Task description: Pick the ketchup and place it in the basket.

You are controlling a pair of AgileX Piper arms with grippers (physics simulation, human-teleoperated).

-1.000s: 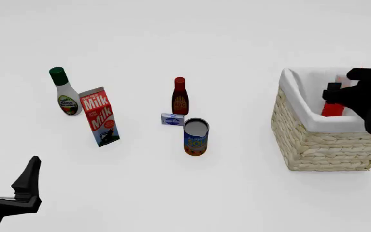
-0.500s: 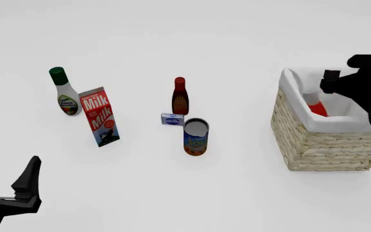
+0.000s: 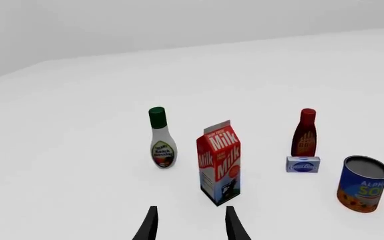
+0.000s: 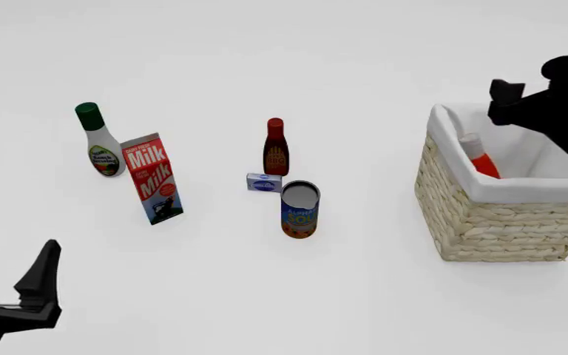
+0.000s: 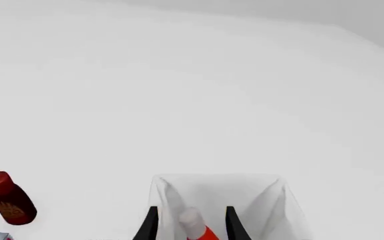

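Two grippers are mine, and neither holds anything. My right gripper [image 5: 188,225] hangs above the basket [image 4: 491,222] with its fingers spread apart and nothing between them except a view down onto the ketchup [image 4: 479,159]. The ketchup lies inside the basket, tilted, its pale cap up against the white cloth lining on the near-left side and its red body sloping down toward the middle. In the front view the right arm is a dark shape over the basket's far right corner, clear of the rim.

My left gripper [image 4: 12,277] sits low at the near left of the table [image 4: 284,59], fingers wide apart, well away from everything. Ahead of it stands a milk carton [image 4: 151,178], with a white bottle [image 4: 98,142] with a green cap just beyond and to its left. Toward the middle stand a dark red bottle [image 4: 275,148], a small blue-and-white box [image 4: 263,182] just in front of it, and a can [image 4: 300,209] nearer still.
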